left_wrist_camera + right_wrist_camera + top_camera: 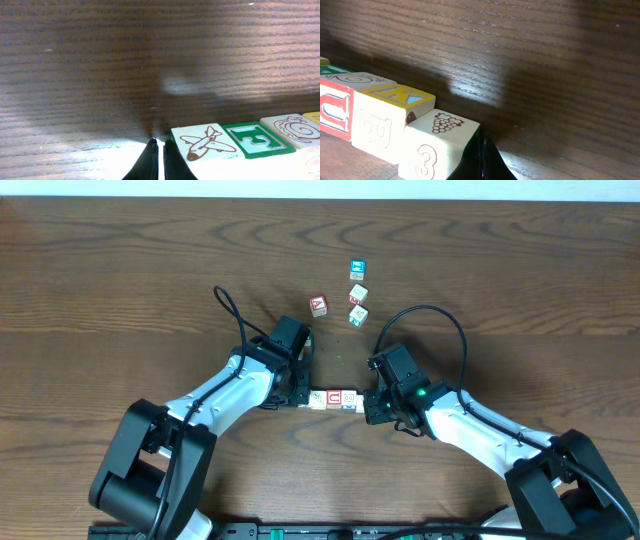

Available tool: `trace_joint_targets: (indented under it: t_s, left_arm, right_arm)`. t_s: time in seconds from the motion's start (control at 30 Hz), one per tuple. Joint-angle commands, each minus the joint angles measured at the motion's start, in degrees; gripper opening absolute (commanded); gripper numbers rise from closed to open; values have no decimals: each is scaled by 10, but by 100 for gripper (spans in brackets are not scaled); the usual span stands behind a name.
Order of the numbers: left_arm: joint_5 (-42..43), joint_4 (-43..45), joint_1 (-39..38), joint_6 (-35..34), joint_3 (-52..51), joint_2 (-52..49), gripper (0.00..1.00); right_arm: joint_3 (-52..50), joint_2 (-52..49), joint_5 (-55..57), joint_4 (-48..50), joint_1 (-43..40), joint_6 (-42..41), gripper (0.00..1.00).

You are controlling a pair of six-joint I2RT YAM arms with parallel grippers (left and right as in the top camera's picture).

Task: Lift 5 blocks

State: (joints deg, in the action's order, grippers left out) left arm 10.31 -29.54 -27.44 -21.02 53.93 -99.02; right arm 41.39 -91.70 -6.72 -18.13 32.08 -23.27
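Findings: the blocks [333, 398] form one straight row of five, set face to face, near the centre of the worktop [120, 270], between the two arms. The row's long axis runs left to right across the overhead view, one end pointing at each arm.

From the left end we read the airplane block [202, 142], the green-bordered E block [256, 140], the spiral block [295, 127], the yellow K block [392, 102] and the grapes block [445, 135]. The grapes block also shows a 3 on its top face. A red-outlined letter face sits mid-row on top.

The left jaws are clenched with nothing between them, their tips at the outer end of the airplane block. The right jaws are likewise clenched on nothing, their tip against the outer end of the grapes block. We cannot tell whether the row rests on the wood or hangs clear of it.

Well apart, farther back, stand a red A cube [318, 305], a blue-faced cube [356, 270], a pale cube [358, 293] and a green-faced cube [357, 315].
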Motion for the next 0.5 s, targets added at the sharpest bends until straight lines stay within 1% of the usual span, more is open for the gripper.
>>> trace_joint_targets:
  t_s: [0.0,0.1,0.3,0.47]
  left_arm:
    - [10,5,-3,-5,5,-2,7]
    - [10,5,-3,-5,5,-2,7]
    - [9,5,-3,-5,5,-2,7]
    - [5,5,-3,-5,5,-2,7]
  right_arm:
    - [-4,-4,-24,6,2,-14,1]
    - [-4,-4,1,-6,2,-16,1]
    - [-4,-4,83,-85,2,-46,1]
    - [-4,-4,81,-128,4,-47,1]
